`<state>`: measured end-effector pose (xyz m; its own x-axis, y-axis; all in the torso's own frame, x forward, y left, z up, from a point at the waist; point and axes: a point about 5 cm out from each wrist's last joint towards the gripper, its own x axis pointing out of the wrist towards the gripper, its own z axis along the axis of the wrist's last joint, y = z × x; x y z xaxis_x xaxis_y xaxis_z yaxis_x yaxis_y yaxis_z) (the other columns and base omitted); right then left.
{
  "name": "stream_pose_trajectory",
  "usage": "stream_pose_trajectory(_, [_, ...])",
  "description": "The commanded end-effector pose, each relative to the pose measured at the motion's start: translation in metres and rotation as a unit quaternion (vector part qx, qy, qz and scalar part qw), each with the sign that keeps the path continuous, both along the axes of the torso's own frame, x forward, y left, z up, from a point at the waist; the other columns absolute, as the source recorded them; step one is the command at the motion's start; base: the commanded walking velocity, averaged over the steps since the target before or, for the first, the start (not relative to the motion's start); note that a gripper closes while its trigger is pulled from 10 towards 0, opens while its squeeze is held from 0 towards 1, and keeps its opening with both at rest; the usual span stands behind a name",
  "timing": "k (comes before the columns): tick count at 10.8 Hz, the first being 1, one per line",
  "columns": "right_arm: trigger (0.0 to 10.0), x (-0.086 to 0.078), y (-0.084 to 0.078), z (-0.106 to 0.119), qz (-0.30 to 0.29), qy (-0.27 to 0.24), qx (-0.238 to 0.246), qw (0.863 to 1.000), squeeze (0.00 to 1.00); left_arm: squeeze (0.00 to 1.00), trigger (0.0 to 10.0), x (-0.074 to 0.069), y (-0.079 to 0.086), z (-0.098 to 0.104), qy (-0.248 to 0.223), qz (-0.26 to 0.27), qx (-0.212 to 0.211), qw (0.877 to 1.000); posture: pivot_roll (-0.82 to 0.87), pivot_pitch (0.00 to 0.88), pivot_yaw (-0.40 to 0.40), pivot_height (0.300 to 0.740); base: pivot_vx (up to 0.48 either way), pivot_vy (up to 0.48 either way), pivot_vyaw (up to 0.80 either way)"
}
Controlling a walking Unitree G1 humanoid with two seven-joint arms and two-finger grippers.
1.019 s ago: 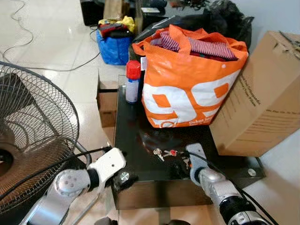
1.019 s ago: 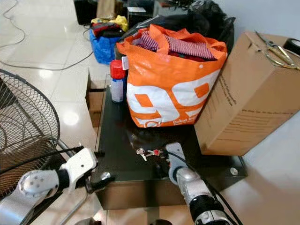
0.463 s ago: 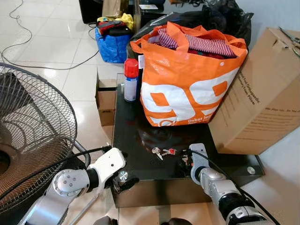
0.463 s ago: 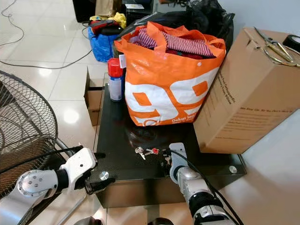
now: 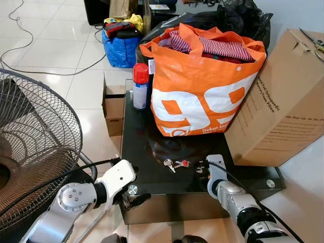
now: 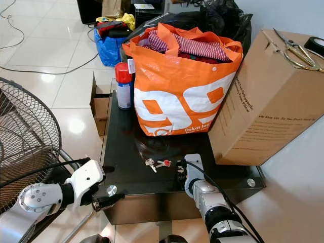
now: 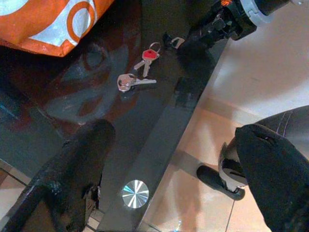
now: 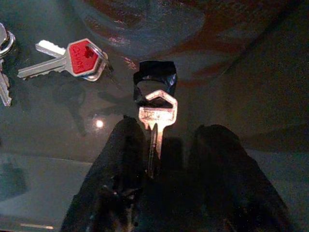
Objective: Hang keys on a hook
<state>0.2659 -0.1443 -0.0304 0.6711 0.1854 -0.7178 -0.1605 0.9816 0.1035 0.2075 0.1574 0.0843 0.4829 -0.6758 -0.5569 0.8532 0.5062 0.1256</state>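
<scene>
I've eased right gripper (image 8: pixel 166 159) forward | fingers parted, straddling loose silver key (image 8: pixel 155 121) near black glass table's (image 5: pixel 152 182) front edge | grasp next | left gripper (image 7: pixel 178 188) released, idle at front-left corner

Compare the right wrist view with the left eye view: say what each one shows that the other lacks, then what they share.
Right wrist view alone: a silver key with black tape lying between the right gripper's open fingers.
Left eye view alone: the orange bag, spray can, cardboard box, fan and left gripper at the table's edge.
Both: the red-capped key on the dark table.
</scene>
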Motion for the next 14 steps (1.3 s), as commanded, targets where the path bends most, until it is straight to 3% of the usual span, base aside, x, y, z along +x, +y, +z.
stream_pose_trajectory(1, [0.0,-0.011,0.000,-0.010,0.002,0.033,0.006,0.999,0.00,0.09,10.0,0.000,-0.004,0.005,-0.007,-0.012,-0.001,1.000,-0.10,0.092,-0.086,0.732,0.000,0.000,0.00])
stream_pose_trajectory(9, [0.0,-0.009,-0.001,-0.009,0.009,0.030,0.001,1.000,0.00,0.10,10.0,0.005,-0.006,0.005,-0.009,-0.015,-0.005,1.000,-0.11,0.086,-0.081,0.732,0.000,0.000,0.00])
stream_pose_trajectory(14, [0.0,-0.003,-0.010,0.000,-0.013,0.010,0.036,0.999,0.00,0.10,10.0,0.012,-0.009,0.006,-0.017,-0.017,-0.008,1.000,-0.12,0.066,-0.068,0.732,0.000,0.000,0.00])
